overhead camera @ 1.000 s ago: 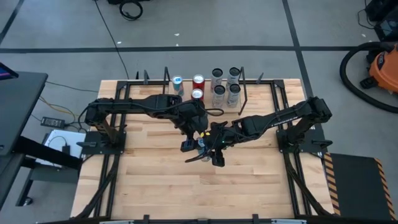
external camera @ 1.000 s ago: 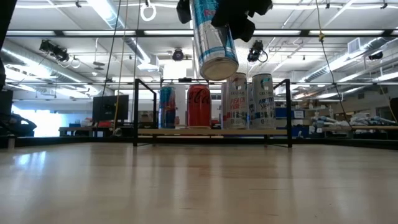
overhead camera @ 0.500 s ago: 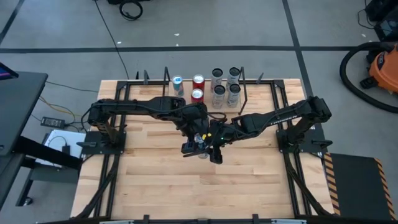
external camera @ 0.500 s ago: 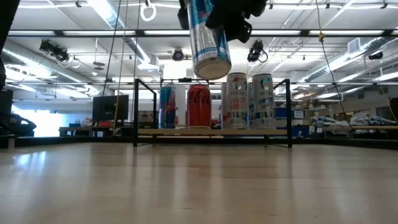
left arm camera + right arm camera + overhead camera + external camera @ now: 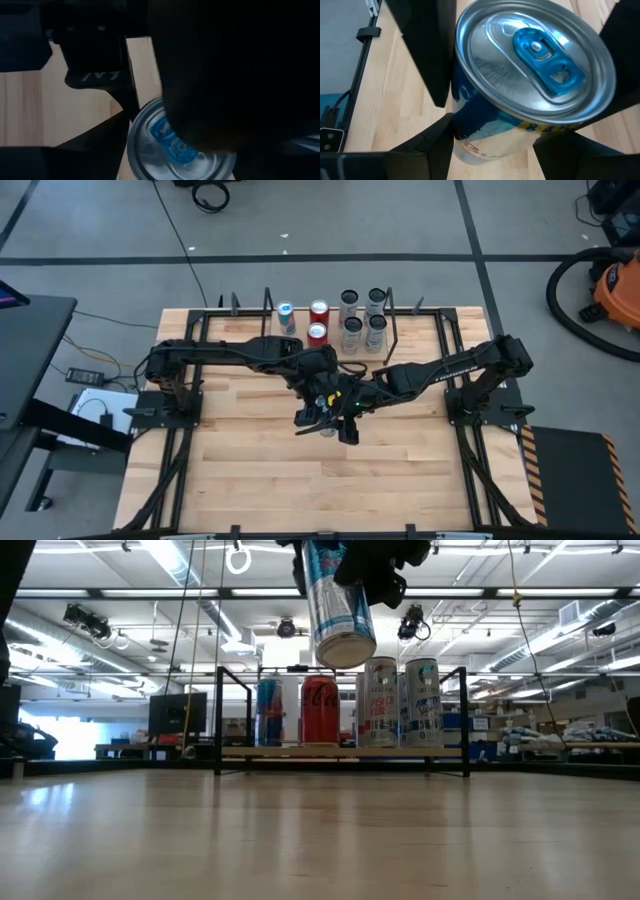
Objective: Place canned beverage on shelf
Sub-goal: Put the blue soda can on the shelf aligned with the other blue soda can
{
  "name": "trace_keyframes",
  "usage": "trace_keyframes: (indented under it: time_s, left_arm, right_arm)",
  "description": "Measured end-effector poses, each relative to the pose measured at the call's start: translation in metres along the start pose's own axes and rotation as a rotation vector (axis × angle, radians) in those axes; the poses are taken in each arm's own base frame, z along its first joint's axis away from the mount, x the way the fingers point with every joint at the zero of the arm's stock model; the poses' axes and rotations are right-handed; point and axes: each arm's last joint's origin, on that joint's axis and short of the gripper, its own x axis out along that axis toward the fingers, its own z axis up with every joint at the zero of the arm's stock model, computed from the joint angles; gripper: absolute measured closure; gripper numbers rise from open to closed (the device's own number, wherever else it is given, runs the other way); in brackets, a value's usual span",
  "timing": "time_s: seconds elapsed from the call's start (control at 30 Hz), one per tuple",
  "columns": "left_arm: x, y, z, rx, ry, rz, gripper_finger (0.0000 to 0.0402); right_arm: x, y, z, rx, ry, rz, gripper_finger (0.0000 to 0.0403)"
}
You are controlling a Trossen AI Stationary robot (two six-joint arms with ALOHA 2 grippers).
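Two arms meet over the worktop [image 5: 250, 470] because we are passing the can [image 5: 338, 600] across. Our right gripper [image 5: 335, 415] holds it aloft, jaws clamped on its body. Our left gripper [image 5: 322, 395] sits at it too; whether its jaws grip, we cannot tell. The shelf [image 5: 340, 752] stands behind, already stocked with cans.

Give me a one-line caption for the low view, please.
A silver-and-blue can hangs in dark grippers high above the table, with the shelf of upright cans behind it.
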Motion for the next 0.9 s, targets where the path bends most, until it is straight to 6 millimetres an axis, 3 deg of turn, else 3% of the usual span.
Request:
trace_keyframes:
  time_s: [0.2,0.57,0.9]
  left_arm:
    - [-0.0013,-0.0003,-0.0008,0.016,0.006,0.000,0.0168]
    - [-0.0018,-0.0008,-0.0013,0.007,0.011,-0.009,0.0164]
    - [-0.0017,-0.0010,-0.0027,0.030,0.025,-0.003,0.0164]
  right_arm:
    - [-0.0001,0.0000,0.0002,-0.007,-0.001,0.003,0.0163]
    - [-0.0001,0.0014,0.0010,0.010,-0.002,0.047,0.0153]
    - [-0.0002,0.0022,0.0013,-0.010,-0.001,0.068,0.0091]
